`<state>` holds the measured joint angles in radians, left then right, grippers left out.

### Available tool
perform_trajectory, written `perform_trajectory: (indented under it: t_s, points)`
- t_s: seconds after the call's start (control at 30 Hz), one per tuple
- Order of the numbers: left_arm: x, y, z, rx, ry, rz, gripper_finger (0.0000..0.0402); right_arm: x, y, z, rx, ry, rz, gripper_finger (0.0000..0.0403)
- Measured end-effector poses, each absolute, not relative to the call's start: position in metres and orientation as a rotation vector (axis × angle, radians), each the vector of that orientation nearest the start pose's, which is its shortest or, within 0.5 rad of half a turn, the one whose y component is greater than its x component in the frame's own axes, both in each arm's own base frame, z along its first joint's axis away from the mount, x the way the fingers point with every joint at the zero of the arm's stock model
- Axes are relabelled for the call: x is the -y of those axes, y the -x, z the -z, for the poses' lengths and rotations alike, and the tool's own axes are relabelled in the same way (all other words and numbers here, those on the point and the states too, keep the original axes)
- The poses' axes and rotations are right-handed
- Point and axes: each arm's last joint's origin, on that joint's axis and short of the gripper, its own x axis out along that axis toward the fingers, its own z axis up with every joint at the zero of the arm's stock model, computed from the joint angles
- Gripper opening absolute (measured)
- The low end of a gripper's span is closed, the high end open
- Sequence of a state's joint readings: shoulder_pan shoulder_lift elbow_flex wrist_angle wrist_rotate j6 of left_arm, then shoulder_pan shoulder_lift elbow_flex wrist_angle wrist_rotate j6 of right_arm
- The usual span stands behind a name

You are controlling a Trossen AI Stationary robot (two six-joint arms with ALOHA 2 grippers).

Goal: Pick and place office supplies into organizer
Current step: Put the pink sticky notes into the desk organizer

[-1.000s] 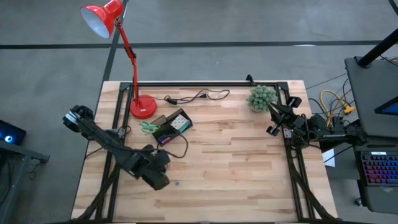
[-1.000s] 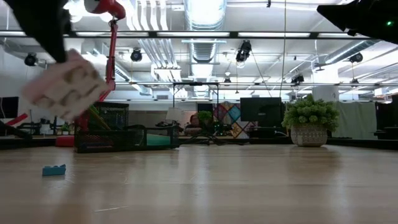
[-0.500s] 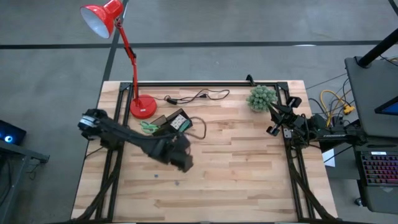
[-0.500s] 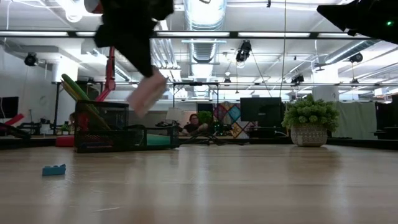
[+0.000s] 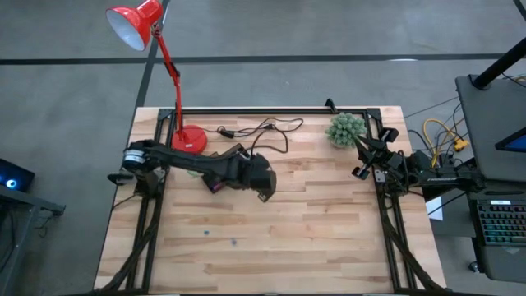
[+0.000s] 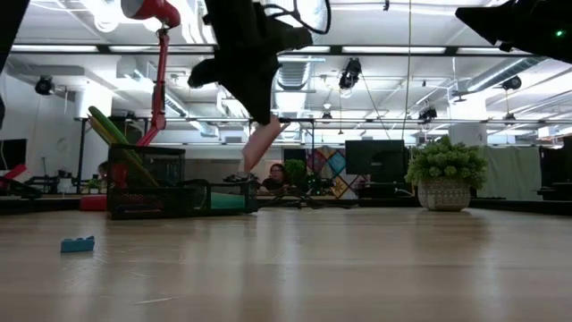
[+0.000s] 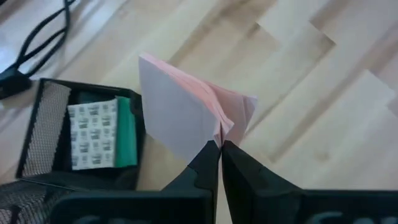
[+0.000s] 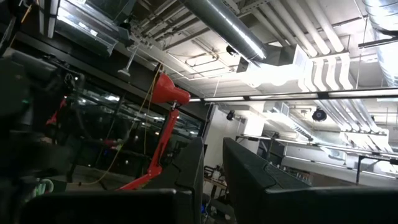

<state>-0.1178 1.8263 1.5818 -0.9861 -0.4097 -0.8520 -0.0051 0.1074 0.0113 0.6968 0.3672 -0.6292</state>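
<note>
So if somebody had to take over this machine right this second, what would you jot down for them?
Left tool: shut on the pink sticky-note pad, held in the air right beside the organizer.
Right tool: parked at the table's right edge, pointing up; fingers slightly apart, holding nothing.
Done: the white green-dotted block lies in an organizer compartment; long green items stand in its tall section.
Left: set the pad into the organizer, then fetch the small blue piece lying on the table.
</note>
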Motion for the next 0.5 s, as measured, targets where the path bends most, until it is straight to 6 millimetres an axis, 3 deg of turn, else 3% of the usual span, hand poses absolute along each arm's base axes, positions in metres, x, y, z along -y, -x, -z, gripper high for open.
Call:
perform_trajectory:
  t_s: [0.27, 0.5]
  points:
    - [-0.003, -0.364, -0.266, -1.013, 0.459, -0.826, 0.0, 0.011, -0.085, -0.222, 0.458, 0.495, 0.532, 0.0052]
    - [-0.019, -0.361, -0.265, -1.037, 0.471, -0.877, 0.0, 0.011, -0.085, -0.222, 0.458, 0.495, 0.533, 0.0052]
